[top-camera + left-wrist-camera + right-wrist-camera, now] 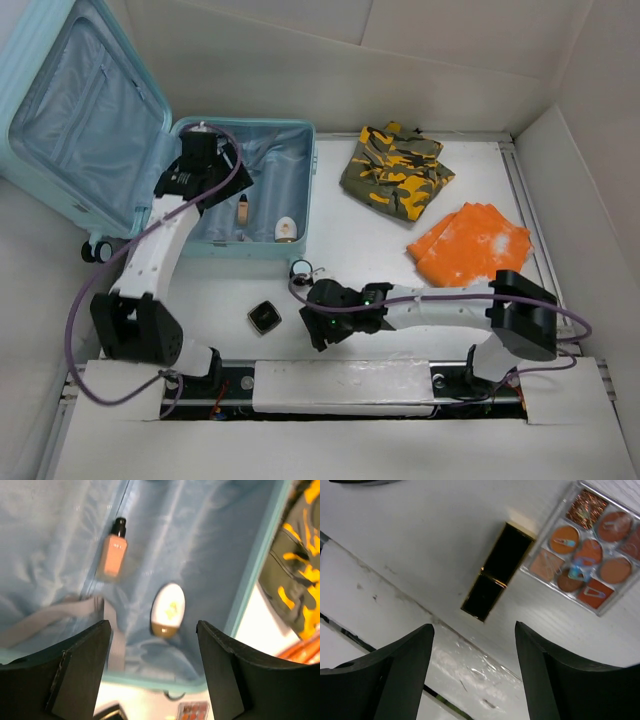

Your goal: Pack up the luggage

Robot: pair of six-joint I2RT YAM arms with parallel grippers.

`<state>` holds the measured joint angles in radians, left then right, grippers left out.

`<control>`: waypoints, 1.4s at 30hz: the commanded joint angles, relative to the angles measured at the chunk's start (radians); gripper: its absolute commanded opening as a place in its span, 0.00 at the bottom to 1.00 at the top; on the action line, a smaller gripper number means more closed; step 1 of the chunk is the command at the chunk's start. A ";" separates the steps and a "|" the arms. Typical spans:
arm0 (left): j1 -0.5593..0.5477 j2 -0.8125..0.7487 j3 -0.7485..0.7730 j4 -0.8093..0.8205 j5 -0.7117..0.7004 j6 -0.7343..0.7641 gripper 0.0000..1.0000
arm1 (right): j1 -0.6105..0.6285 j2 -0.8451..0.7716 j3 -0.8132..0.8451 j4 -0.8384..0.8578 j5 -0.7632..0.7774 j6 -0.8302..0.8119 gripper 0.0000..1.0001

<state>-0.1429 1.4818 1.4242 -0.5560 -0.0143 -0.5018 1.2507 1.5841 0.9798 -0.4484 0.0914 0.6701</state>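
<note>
The luggage (255,150) lies open at the back left, its lid (85,110) raised and its blue lining showing. Inside lie a peach foundation bottle (243,210) and a white oval compact (287,228); both also show in the left wrist view, the bottle (112,555) and the compact (168,609). My left gripper (215,178) hangs open and empty above the lining (152,670). My right gripper (318,335) is open and empty low over the table (475,675), just short of a black lipstick tube (497,572) and an eyeshadow palette (587,572).
A black square compact (264,317) lies on the table left of the right gripper. A camouflage garment (395,170) and an orange cloth (470,242) lie at the back right. White walls enclose the table.
</note>
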 commanded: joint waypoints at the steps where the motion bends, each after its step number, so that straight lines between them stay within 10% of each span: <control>1: -0.004 -0.126 -0.099 -0.010 0.025 0.026 0.65 | 0.015 0.055 0.065 0.068 0.042 0.016 0.71; 10: 0.006 -0.305 -0.211 -0.088 0.115 0.026 0.63 | 0.015 0.178 0.120 0.094 0.094 0.016 0.61; 14: 0.006 -0.324 -0.211 -0.130 0.224 0.026 0.60 | 0.015 0.180 0.149 0.056 0.120 0.025 0.26; 17: 0.006 -0.324 -0.211 -0.139 0.247 0.017 0.59 | 0.015 0.130 0.186 0.007 0.157 0.013 0.19; 28: 0.006 -0.396 -0.257 -0.197 0.162 0.028 0.57 | -0.100 0.051 0.479 -0.141 0.212 -0.179 0.19; 42: -0.041 -0.512 -0.560 -0.259 0.154 -0.075 0.64 | -0.369 0.485 0.962 -0.038 0.012 -0.339 0.24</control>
<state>-0.1703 1.0088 0.9222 -0.7898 0.1421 -0.5179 0.8898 2.0289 1.8248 -0.5247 0.1787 0.3668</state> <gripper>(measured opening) 0.651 0.338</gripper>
